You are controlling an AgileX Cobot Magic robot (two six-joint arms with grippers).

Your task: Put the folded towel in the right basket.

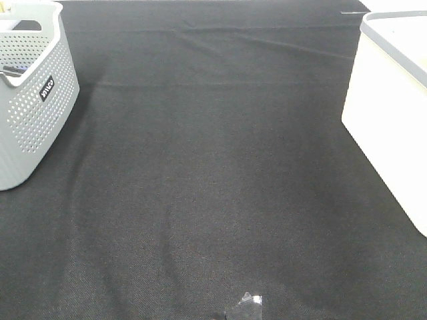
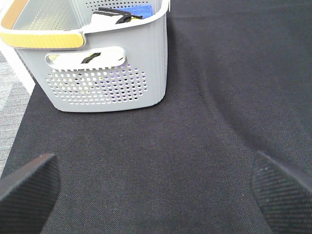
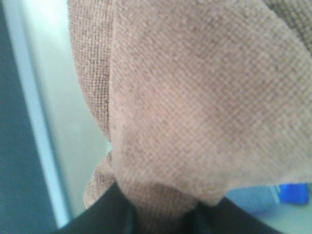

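The folded towel (image 3: 195, 97), greyish-beige and soft, fills most of the right wrist view. It bunches down between the dark fingers of my right gripper (image 3: 158, 217), which is shut on it. Behind the towel are the pale inner wall (image 3: 63, 97) and grey rim (image 3: 34, 122) of the right basket. In the exterior view that basket (image 1: 393, 113) stands at the right edge; neither the towel nor any arm shows there. My left gripper (image 2: 156, 190) is open and empty, low over the black cloth.
A light-grey perforated basket (image 1: 33, 100) with a black label stands at the far left; in the left wrist view (image 2: 107, 83) it holds white, black and blue items. Something blue (image 3: 292, 192) lies inside the right basket. A small clear scrap (image 1: 248, 303) lies near the front edge.
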